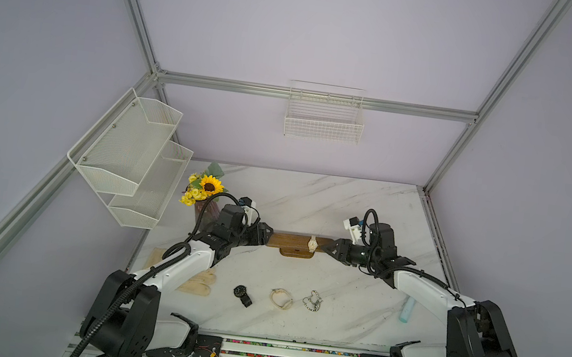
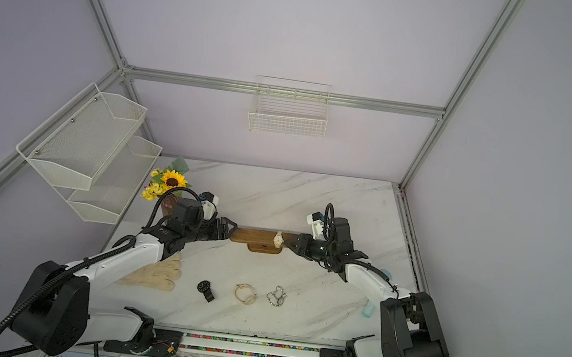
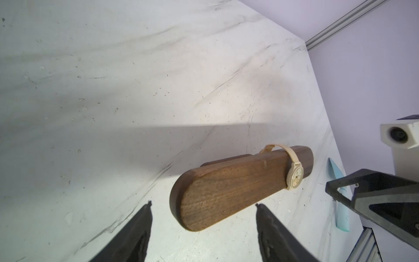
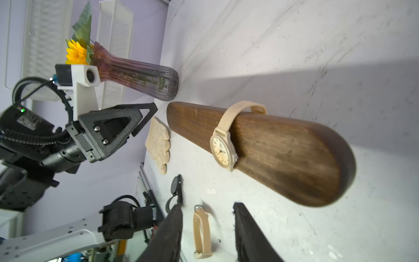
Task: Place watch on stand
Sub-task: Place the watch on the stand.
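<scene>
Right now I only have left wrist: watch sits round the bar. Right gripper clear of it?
Observer: Yes. The right gripper is open and empty, apart from the watch on the stand.
Operator: More watches on the table?
Observer: A black watch and a beige band lie on the near side of the stand, beside a chain bracelet.
Operator: Any obstacle I can't see?
Observer: A vase of flowers stands on the far side of the left gripper.

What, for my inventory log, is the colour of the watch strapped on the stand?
The watch is cream-beige, strap and case; clearest in the right wrist view.
</scene>
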Robot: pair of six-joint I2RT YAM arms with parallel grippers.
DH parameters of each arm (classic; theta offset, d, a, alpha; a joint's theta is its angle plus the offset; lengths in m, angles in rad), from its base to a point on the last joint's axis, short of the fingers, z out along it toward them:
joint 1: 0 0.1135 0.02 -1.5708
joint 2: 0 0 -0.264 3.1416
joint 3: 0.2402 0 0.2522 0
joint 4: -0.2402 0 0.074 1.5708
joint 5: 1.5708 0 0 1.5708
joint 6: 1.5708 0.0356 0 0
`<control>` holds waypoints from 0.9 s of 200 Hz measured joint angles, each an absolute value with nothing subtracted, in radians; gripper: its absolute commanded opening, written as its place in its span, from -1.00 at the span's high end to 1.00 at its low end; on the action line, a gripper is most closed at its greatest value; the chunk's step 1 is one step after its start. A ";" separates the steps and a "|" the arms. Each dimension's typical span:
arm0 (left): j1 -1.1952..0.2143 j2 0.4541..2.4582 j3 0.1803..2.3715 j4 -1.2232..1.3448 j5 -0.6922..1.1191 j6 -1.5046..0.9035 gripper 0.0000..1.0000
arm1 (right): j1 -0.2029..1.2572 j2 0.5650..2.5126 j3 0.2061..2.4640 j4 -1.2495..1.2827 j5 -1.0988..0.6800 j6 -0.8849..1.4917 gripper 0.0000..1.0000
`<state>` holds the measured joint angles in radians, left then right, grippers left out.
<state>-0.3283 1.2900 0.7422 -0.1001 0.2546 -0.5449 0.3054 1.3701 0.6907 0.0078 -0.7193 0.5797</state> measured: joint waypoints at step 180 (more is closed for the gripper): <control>-0.329 1.231 0.742 -0.138 0.330 -0.530 -0.33 | 0.844 1.182 0.559 -0.168 -0.274 0.717 0.42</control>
<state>-0.3286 1.2308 0.7422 -0.1375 0.3302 -0.5297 0.8444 1.1816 0.5594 -0.1680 -0.2745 0.7174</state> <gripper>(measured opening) 0.667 0.285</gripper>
